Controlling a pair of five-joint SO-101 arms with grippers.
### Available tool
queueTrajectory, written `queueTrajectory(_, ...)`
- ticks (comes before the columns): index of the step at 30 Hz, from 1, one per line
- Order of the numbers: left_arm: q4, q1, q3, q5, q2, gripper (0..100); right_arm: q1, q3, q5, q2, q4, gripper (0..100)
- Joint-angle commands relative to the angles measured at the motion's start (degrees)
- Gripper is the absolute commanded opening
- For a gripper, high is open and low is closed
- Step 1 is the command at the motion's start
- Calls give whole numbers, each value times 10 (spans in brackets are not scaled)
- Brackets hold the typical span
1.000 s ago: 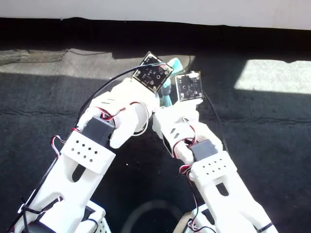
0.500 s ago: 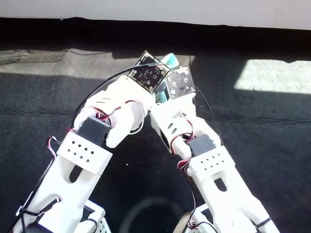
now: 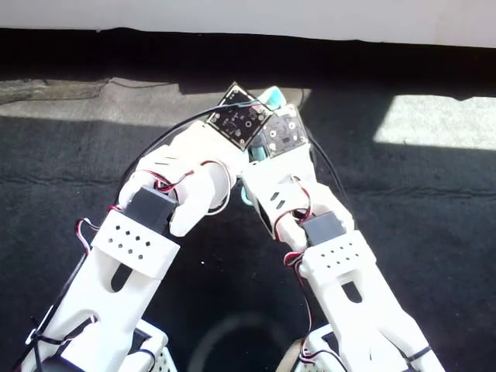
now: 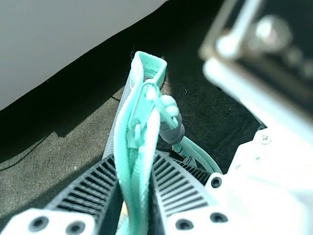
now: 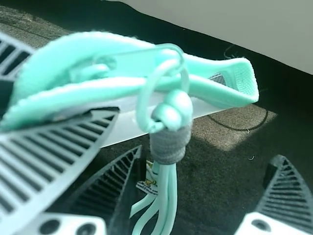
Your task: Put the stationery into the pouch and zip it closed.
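At the far middle of the dark felt-covered desk, the mint-green fabric pouch is held edge-up, pinched between the fingers of the left gripper. Fingers of the right gripper are spread wide around the knotted zip-pull cord. Loading is judged done; zipping is judged unfinished.

The mint-green woven cloth pouch looks coarse and matt; its smooth cord has a grey fabric wrap. The left gripper's ribbed dark plastic is matt; the black table covering is rough and felt-like.
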Motion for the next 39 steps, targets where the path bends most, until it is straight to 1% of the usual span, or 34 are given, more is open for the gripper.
queueTrajectory(1, 20, -16, 29, -5, 15, 10, 35, -77, 2, -11, -20, 372)
queueTrajectory(4, 20, -22, 28, -5, 15, 10, 47, -78, 2, -29, -20, 372)
queueTrajectory(9, 18, -17, 28, -5, 15, 10, 46, -76, 2, -64, -20, 372)
queueTrajectory(14, 18, -18, 28, -5, 15, 10, 32, -49, 2, -58, -18, 372)
queueTrajectory(16, 17, -21, 27, -5, 15, 10, 18, -26, 4, -62, -18, 355)
queueTrajectory(18, 17, -22, 27, -5, 15, 10, 7, -12, 4, -64, -18, 279)
queueTrajectory(22, 17, -22, 27, -5, 15, 10, -7, 0, 5, -87, -18, 63)
queueTrajectory(24, 17, -22, 22, -5, 15, 10, -7, 5, 5, -102, -7, 6)
queueTrajectory(27, 17, -22, 7, -5, 15, 10, -12, 11, 5, -124, 23, 39)
queueTrajectory(30, 17, -22, -10, -5, 18, 10, -13, 12, 5, -141, 64, 118)
queueTrajectory(33, 18, -22, -16, -4, 17, 10, -13, 12, 4, -146, 79, 183)
queueTrajectory(39, 20, -22, -16, -4, 15, 10, -13, 12, 3, -121, 79, 184)
